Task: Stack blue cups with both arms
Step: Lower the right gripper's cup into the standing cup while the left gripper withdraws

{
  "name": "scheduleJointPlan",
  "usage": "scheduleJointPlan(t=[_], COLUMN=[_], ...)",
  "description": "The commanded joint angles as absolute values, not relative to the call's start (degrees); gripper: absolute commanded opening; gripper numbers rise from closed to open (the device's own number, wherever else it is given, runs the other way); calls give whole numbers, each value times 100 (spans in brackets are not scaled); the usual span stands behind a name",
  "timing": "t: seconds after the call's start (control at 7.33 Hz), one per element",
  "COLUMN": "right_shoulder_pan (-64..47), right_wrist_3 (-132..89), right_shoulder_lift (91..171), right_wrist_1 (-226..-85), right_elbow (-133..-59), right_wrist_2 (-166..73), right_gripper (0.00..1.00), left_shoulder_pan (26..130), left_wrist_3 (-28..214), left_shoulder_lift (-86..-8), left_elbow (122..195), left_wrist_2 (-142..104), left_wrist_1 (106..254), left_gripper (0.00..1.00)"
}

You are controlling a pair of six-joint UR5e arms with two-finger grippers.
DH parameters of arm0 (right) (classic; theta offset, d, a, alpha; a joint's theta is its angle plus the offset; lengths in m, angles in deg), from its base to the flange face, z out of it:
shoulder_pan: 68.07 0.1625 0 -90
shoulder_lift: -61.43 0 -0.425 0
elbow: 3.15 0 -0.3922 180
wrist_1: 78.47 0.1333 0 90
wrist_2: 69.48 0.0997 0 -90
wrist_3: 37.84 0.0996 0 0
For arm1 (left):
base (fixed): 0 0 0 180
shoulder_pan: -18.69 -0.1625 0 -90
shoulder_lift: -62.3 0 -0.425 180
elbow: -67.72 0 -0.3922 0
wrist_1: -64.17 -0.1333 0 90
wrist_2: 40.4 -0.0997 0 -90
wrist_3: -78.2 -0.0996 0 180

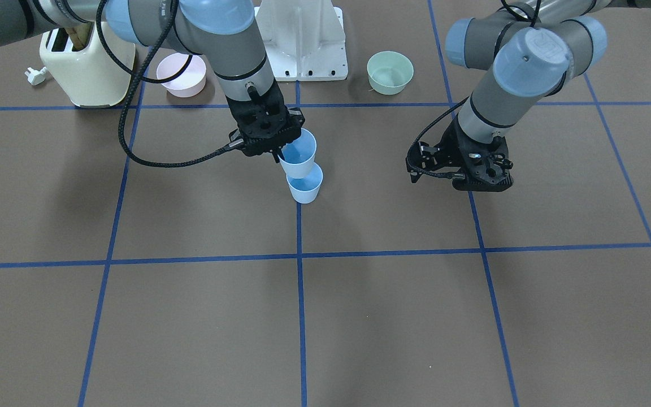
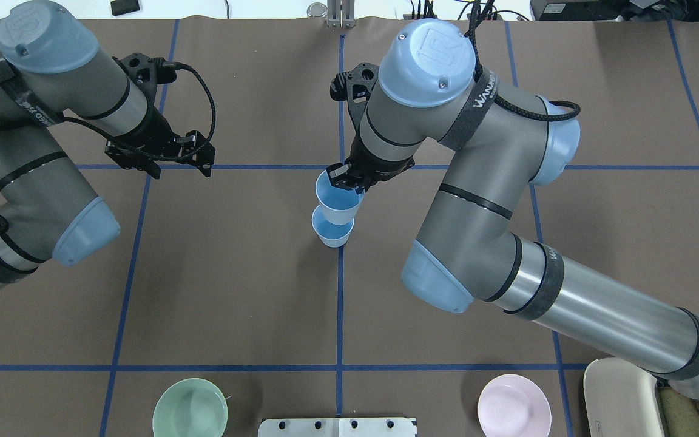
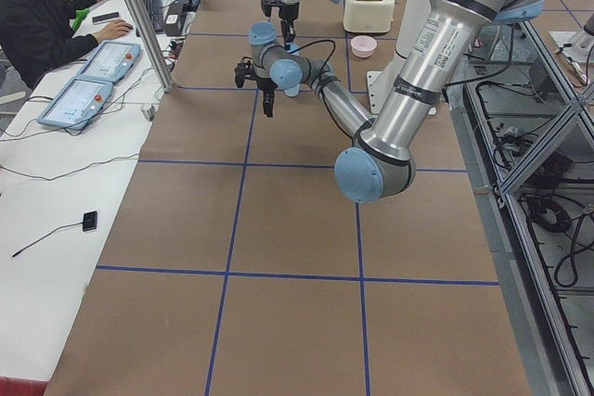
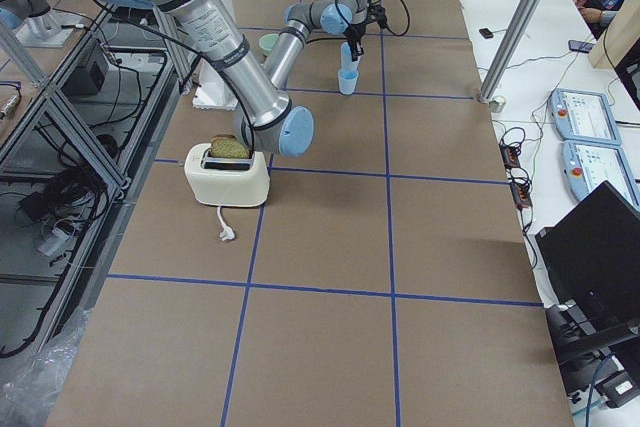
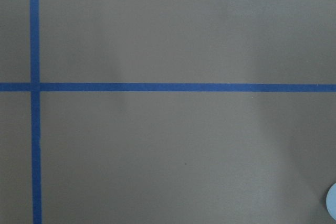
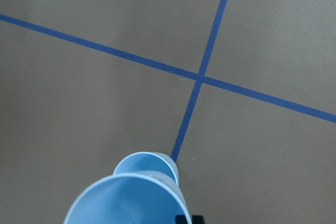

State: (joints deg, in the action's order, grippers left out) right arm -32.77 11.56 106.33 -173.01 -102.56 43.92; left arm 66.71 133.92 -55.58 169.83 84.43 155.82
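One blue cup [image 1: 304, 186] stands upright on the centre blue tape line; it also shows in the overhead view [image 2: 332, 232]. My right gripper [image 1: 278, 152] is shut on the rim of the second blue cup [image 1: 298, 154], held tilted right above the standing cup, its base at the lower cup's mouth. The overhead view shows this gripper [image 2: 348, 181] and the held cup [image 2: 337, 201]. In the right wrist view the held cup [image 6: 128, 203] fills the bottom, with the standing cup [image 6: 149, 162] behind it. My left gripper [image 1: 461, 172] [image 2: 170, 162] is open and empty, off to the side above bare table.
A cream toaster [image 1: 85, 68], a pink bowl [image 1: 181, 74] and a mint-green bowl [image 1: 390, 72] stand along the robot's side of the table, either side of the white base [image 1: 303, 39]. Blue tape lines cross the brown table [image 1: 393, 316].
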Motion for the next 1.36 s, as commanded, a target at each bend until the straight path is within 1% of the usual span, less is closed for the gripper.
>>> scheduleJointPlan(t=[0.0, 0.55, 1.23], right_shoulder_pan=[-3379, -3388, -3538], right_wrist_3=[1156, 1112, 1138], right_shoulder_lift=[10652, 10608, 10608], right_wrist_1=[-17277, -17242, -17242], right_elbow=[-10229, -10053, -10053], right_wrist_2=[4285, 4188, 4092], right_gripper=[0, 0, 0], left_shoulder_pan=[6685, 6676, 6676], left_wrist_3=[13383, 13375, 13366], left_shoulder_lift=[-5547, -5547, -5547], left_elbow=[16985, 16968, 16950], left_wrist_2=[8441, 8441, 8441], left_wrist_1=[15584, 15584, 15593], left_gripper=[94, 94, 94])
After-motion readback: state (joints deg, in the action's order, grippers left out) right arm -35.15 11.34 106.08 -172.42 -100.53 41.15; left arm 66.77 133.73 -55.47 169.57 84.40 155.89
